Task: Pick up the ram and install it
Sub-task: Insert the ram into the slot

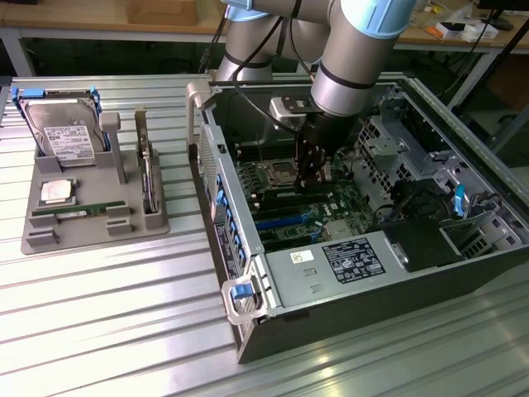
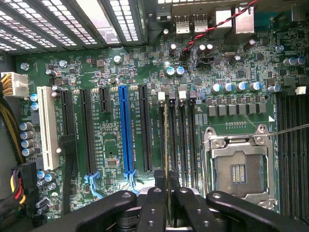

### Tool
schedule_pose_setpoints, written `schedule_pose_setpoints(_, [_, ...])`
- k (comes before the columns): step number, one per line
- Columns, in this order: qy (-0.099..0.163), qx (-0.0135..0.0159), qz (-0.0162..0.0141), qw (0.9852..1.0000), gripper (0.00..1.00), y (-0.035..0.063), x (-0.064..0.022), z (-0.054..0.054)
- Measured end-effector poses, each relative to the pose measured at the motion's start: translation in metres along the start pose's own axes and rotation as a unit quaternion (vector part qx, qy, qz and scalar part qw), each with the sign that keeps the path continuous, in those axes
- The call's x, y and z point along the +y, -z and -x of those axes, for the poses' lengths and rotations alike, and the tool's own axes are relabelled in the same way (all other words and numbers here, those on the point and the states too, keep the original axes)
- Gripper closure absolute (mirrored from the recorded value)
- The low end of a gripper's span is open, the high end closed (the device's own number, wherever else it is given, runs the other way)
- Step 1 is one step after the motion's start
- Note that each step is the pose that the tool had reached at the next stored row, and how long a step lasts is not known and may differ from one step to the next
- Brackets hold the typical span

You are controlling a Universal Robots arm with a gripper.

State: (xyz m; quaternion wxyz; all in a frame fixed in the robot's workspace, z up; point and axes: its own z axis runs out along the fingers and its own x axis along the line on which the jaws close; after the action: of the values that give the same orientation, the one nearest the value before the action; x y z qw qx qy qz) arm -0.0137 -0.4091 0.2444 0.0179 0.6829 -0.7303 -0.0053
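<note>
Step in hand: insertion. The pick-up was complete and the ram (image 2: 166, 140) was not yet seated. The hand (image 2: 167, 178) was clamped on the ram, its fingers (image 2: 153, 203) pressed against both faces of the stick, which I saw edge-on in the wrist view as a thin line running out from between them. In the exterior view the hand (image 1: 310, 175) hung inside the open case (image 1: 331, 322), low over the board (image 2: 111, 72). The ram sat above the bank of slots (image 2: 186, 140) just beside the socket (image 2: 236, 169), roughly parallel to them. I could not tell whether its lower edge was touching a slot or hung clear of it. On the tabletop (image 1: 124, 331), well apart from the case, the tray (image 1: 91, 233) held another green stick (image 1: 78, 211), which was not part of this step. In my judgement the seating move calls for three things: the stick's edge in line with one slot along its whole length, the notch matched to the slot's key, and a straight downward press with no tilt. An off-line press could jam the stick or load the board unevenly.
</note>
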Motion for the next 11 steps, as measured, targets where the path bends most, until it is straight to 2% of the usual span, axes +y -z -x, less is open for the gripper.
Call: schedule_pose_setpoints(11, [0.015, 0.0005, -0.0003, 0.9999, 0.87, 0.0, 0.0, 0.0])
